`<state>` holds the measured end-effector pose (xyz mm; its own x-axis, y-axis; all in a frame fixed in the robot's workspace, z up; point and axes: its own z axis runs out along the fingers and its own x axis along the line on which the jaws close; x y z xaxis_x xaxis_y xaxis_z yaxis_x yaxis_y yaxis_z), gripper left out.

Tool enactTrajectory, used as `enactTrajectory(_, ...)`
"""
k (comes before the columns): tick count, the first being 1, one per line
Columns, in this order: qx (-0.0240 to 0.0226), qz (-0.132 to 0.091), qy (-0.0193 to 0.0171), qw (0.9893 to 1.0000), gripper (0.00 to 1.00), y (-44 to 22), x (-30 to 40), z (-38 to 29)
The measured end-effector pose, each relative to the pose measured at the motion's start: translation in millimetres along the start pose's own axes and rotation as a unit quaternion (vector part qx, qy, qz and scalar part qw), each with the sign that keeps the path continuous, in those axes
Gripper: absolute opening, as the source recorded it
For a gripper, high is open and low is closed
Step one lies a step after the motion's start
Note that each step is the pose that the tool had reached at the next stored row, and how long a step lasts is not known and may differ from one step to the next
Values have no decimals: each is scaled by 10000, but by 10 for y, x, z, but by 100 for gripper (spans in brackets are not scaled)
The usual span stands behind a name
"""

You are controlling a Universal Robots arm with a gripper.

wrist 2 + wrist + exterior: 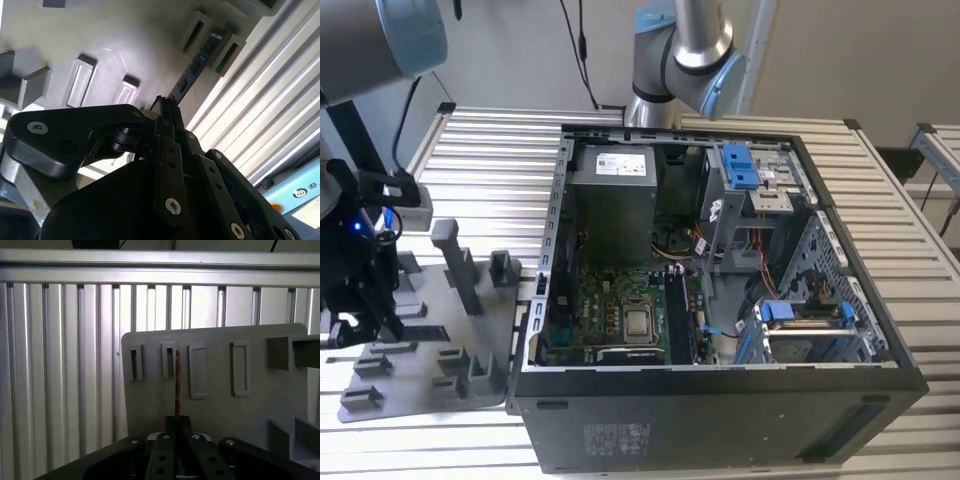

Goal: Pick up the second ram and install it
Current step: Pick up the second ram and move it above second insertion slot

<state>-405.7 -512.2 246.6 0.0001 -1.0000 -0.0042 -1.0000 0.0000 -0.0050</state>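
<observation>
The picking step is in hand. In the first wrist view the gripper (177,426) is clamped on the near end of the second ram (177,382). The ram stands edge-on at the frame's centre, its far end among the slots of the grey holder (250,410). Freeing it probably calls for a straight pull, without twist.

The gripper (165,107) was matt black, metal or hard plastic, set with bright steel screw heads; the second ram (200,62), seen edge-on, showed a dark board with a faint blue sheen; the holder tray (215,405) was dull grey plastic, smooth and unglossed; the table (490,150) was ribbed bare metal with a satin shine; the computer case (720,420) was matt black sheet metal; the motherboard (605,300) looked lacquered green, its processor (640,322) capped in bright metal; the drive clips (740,165) were glossy blue plastic; the arm (690,40) was smooth silver metal with pale blue caps.
</observation>
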Motion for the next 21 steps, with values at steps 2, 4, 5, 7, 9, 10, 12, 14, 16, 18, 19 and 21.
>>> enactTrajectory(2, -1, 0, 1, 10000, 14, 0, 0, -33)
enactTrajectory(4, -1, 0, 1, 10000, 14, 0, 0, -67)
enactTrajectory(5, -1, 0, 1, 10000, 14, 0, 0, -88)
enactTrajectory(7, 0, 0, 0, 10000, 14, -1, 0, -134)
enactTrajectory(9, 0, 0, 0, 10000, 14, -1, -1, -180)
enactTrajectory(10, -1, 0, 1, 10000, 14, -1, -1, -199)
enactTrajectory(12, 0, 0, 0, 10000, 14, -1, -1, -241)
enactTrajectory(14, 0, 0, 0, 10000, 14, -1, -1, -285)
enactTrajectory(16, -1, 0, 0, 10000, 14, -2, -1, -318)
enactTrajectory(18, 0, 0, 0, 10000, 14, -2, -1, -350)
enactTrajectory(19, 0, 0, 0, 10000, 14, -2, -1, -365)
enactTrajectory(21, -1, 0, 0, 10000, 14, -2, -2, -401)
